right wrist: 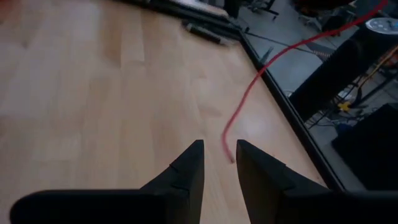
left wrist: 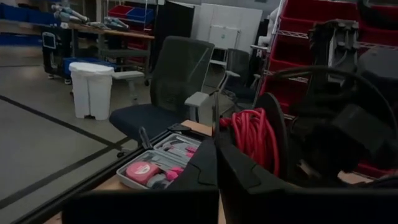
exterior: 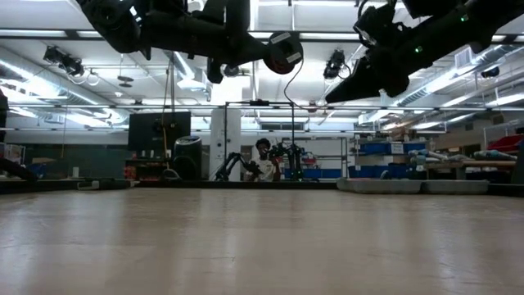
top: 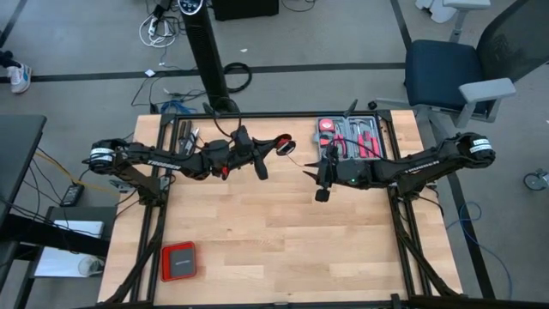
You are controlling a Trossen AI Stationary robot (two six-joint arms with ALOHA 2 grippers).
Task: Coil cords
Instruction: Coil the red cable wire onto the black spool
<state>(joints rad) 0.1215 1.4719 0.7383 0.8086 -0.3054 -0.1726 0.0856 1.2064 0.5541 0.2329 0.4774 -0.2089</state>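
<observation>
My left gripper (top: 279,146) hangs above the bench (top: 283,249), jaws clenched on the coiled red cord (left wrist: 255,137). Its loose tail (right wrist: 245,106) trails toward my right gripper (right wrist: 219,163), whose jaws stand released, the tail's tip just between and beyond them, lengthwise along my reach.

Over the table (top: 283,240) the high view looks straight down, the low view skims level across it, both sharing the arms

Grey floor (top: 77,51), blue office chair (top: 442,73), ceiling strip lights (exterior: 458,78)
</observation>
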